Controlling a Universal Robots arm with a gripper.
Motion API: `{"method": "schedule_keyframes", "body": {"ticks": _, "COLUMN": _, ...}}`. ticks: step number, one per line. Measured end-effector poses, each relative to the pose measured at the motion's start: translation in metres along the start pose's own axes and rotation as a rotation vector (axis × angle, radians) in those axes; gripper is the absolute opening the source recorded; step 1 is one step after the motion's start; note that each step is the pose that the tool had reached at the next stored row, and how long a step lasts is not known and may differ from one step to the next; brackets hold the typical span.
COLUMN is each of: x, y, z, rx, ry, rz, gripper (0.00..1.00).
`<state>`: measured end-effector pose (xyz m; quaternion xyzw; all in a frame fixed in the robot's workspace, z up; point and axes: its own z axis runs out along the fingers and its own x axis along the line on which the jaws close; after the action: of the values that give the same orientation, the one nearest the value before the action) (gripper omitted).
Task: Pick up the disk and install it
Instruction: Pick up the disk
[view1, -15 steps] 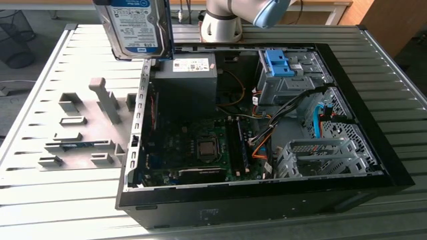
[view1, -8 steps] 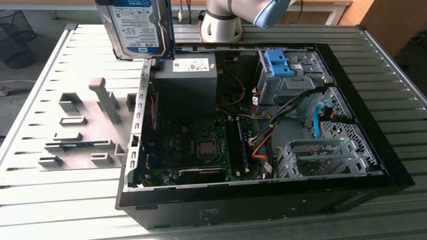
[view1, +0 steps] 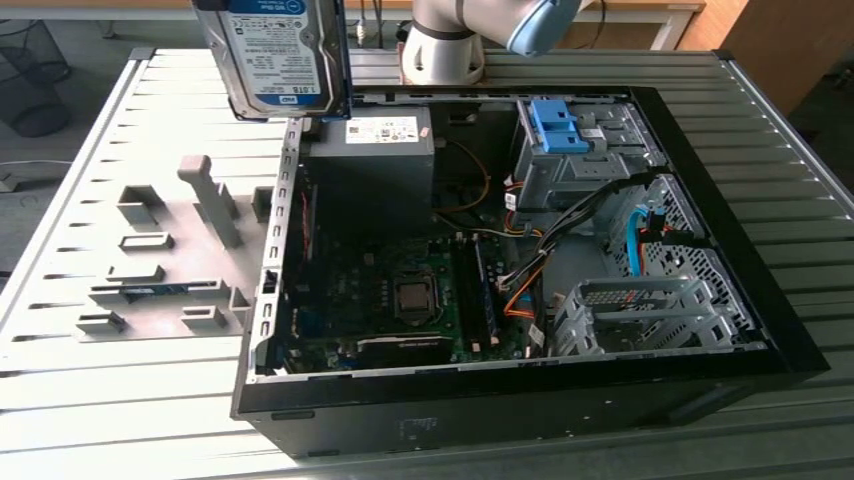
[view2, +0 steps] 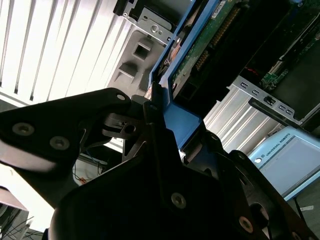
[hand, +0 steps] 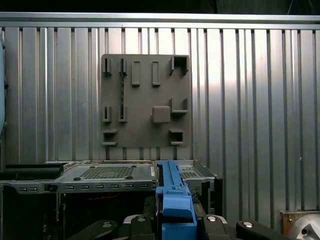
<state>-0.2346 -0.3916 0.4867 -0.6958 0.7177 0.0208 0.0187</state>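
The disk (view1: 274, 55), silver with a white-and-blue label, hangs upright above the table at the exterior view's upper left, just outside the far left corner of the open computer case (view1: 507, 250). In the second wrist view my gripper (view2: 159, 107) is shut on the disk's blue carrier (view2: 186, 127), and the drive's green circuit side (view2: 210, 35) shows beyond it. The first wrist view has the blue carrier (hand: 172, 200) edge-on between the black fingers (hand: 136, 224), with the case's rim below it.
Inside the case are a perforated silver drive cage (view1: 641, 310), another blue carrier (view1: 558, 125) in the upper bay, blue and orange cables, the motherboard and the power supply (view1: 374, 135). A grey fixture plate (view1: 167, 250) lies on the slatted table. The arm's base (view1: 447, 45) stands behind the case.
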Motion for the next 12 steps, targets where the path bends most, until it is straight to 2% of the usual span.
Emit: {"method": "schedule_keyframes", "body": {"ticks": 12, "x": 0.0000, "y": -0.0006, "z": 0.0000, "rx": 0.0000, "ry": 0.0000, "rz": 0.000, "gripper": 0.36}}
